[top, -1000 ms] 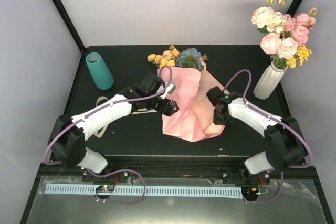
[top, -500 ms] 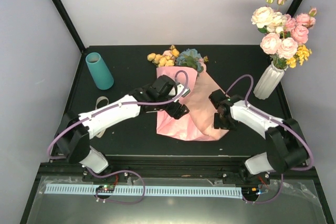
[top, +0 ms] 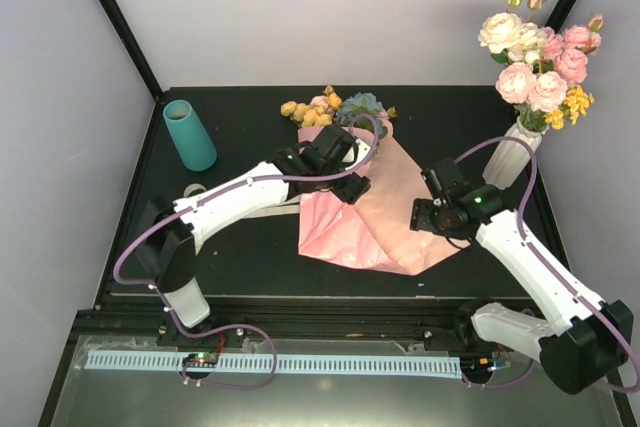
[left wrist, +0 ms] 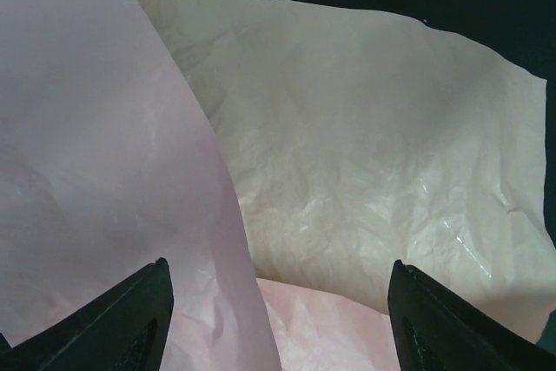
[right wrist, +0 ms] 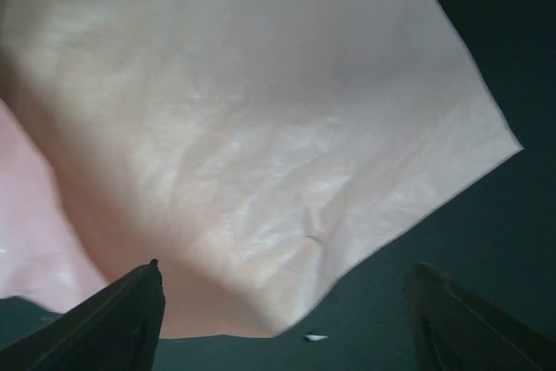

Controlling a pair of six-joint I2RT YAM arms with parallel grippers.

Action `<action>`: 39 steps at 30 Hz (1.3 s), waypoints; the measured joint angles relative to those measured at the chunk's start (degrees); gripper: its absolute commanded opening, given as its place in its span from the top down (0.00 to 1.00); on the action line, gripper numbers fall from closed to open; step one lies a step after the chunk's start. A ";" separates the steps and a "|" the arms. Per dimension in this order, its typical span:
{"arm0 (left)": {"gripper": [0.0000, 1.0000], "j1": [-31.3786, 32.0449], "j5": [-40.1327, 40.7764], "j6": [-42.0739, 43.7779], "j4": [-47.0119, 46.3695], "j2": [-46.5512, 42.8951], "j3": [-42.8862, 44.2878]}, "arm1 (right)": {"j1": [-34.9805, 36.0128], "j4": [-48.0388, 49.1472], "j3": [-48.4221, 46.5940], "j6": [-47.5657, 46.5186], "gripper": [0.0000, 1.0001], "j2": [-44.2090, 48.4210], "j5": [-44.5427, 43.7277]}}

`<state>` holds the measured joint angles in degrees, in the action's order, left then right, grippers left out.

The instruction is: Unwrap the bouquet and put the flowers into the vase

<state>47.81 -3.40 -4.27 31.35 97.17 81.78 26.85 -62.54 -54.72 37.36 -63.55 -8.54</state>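
Observation:
The bouquet lies at the back middle of the table. Its flowers (top: 335,107), yellow, pink and blue, poke out from the far end of the crinkled pink paper (top: 370,222), which is spread flat toward me. My left gripper (top: 350,187) hovers over the upper part of the paper (left wrist: 365,180), jaws wide and open (left wrist: 278,301), a raised pink fold beneath them. My right gripper (top: 427,219) stands open above the paper's right corner (right wrist: 287,128), with nothing between its fingers (right wrist: 113,323). The teal vase (top: 188,135) stands upright at the far left.
A white ribbed vase (top: 510,154) with large pink and cream roses (top: 540,57) stands at the back right, close to my right arm. A bit of beige ribbon (top: 192,190) lies on the table beside my left arm.
My right gripper has opened, let go of the paper and risen. My left arm has reached further right and back over the paper, which now lies flatter.

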 measured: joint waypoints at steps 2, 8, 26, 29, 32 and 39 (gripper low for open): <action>0.31 0.22 0.57 0.00 0.39 0.87 0.85 | 0.00 1.46 -0.15 -0.04 0.30 1.33 1.90; 0.37 1.51 3.56 -0.44 5.49 5.95 6.64 | 0.00 7.21 -0.92 1.79 0.32 0.09 7.06; 0.71 4.07 18.01 -2.78 19.65 19.61 17.75 | -3.93 14.25 2.69 1.99 0.41 -8.41 16.37; 0.92 4.09 19.17 -2.89 19.69 19.63 17.75 | -4.98 15.19 4.59 1.99 0.42 -8.87 17.77; 0.98 4.09 19.96 -2.82 19.61 19.61 17.75 | -5.42 15.91 5.92 1.99 0.43 -9.46 18.67; 0.98 4.02 20.76 -6.12 19.63 16.13 17.64 | -5.46 18.03 7.19 1.46 0.47 -10.78 20.98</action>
<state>51.83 17.37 -10.39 50.98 113.30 99.42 21.39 -44.51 -47.53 38.83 -74.32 12.45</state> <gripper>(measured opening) 0.025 0.534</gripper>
